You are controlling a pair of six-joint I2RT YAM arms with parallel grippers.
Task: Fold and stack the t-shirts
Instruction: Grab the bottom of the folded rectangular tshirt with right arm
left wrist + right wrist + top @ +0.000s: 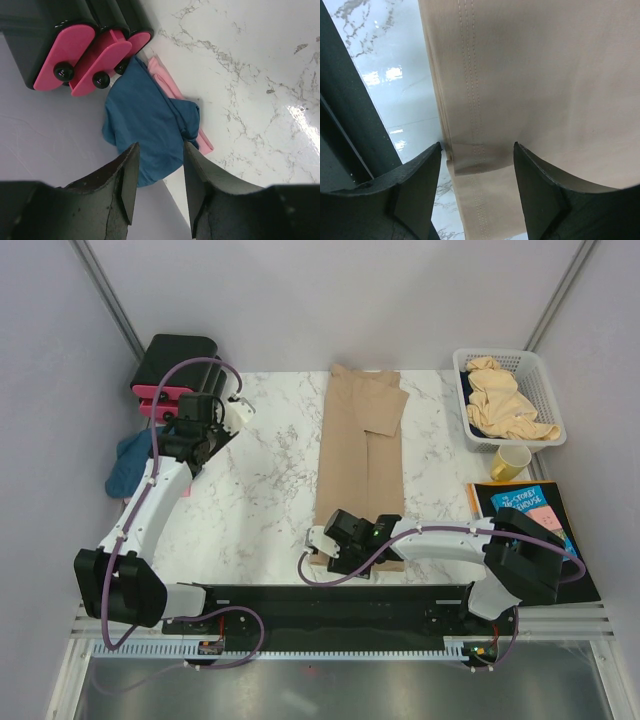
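Tan t-shirt (362, 455), long folded strip, centre frame on bench (260, 490). Right claw (477, 150) wide over its lower end; left claw (159, 150) wide above blue t-shirt (145, 125), far left. Risk: pinch takes top layer only, fold splays.

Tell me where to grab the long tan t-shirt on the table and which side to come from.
Grip the tan t-shirt at the middle of its near end, coming down from the near edge. It lies flat as a long narrow strip running away from the arms, so that end probably folds over best. The right end effector hangs open above the stitched, layered edge there.
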